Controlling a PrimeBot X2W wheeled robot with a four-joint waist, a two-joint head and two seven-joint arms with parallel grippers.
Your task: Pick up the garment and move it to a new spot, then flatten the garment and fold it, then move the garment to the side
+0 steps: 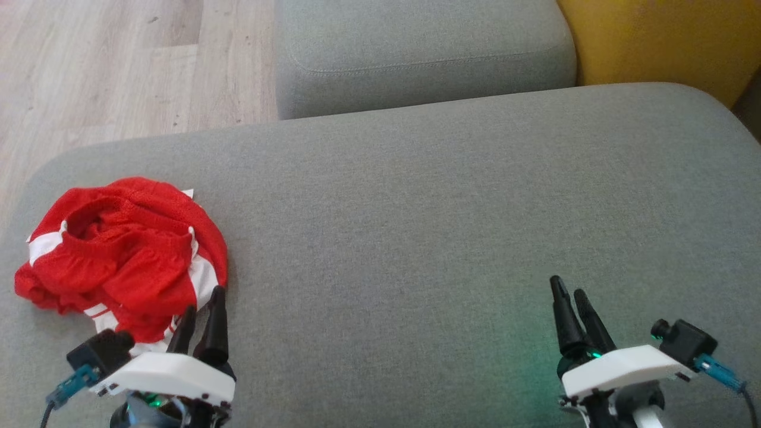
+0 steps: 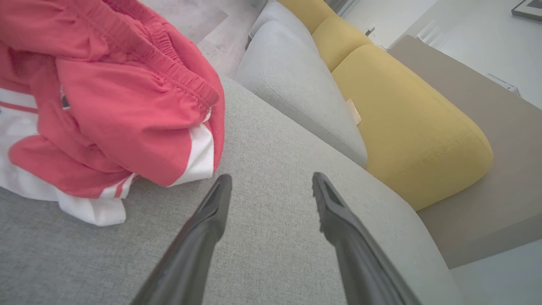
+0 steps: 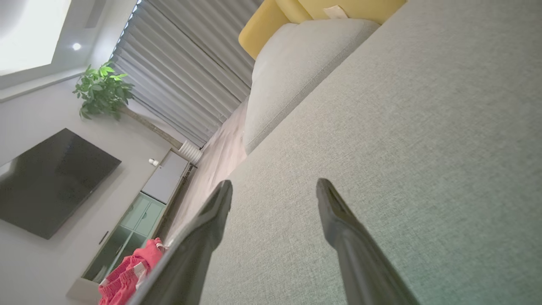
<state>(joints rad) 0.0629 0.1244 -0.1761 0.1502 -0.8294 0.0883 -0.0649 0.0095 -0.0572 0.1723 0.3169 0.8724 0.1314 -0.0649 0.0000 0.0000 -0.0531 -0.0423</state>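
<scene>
The garment (image 1: 122, 255) is a pair of red shorts with white stripes, crumpled in a heap at the left end of the grey cushion (image 1: 416, 226). My left gripper (image 1: 203, 300) hovers just beside the heap's near right edge, open and holding nothing. Through the left wrist camera the garment (image 2: 106, 106) lies up and to the left of that gripper (image 2: 271, 180). My right gripper (image 1: 568, 286) stands open over bare cushion at the lower right. From the right wrist, the garment (image 3: 127, 273) is far off at the bottom left, beyond the gripper (image 3: 274, 184).
A second grey cushion (image 1: 422, 53) lies behind the main one, with a yellow cushion (image 1: 660, 41) at the back right. Wooden floor (image 1: 119, 71) runs past the cushion's left and far edges. The cushion's wide middle stretch is bare fabric.
</scene>
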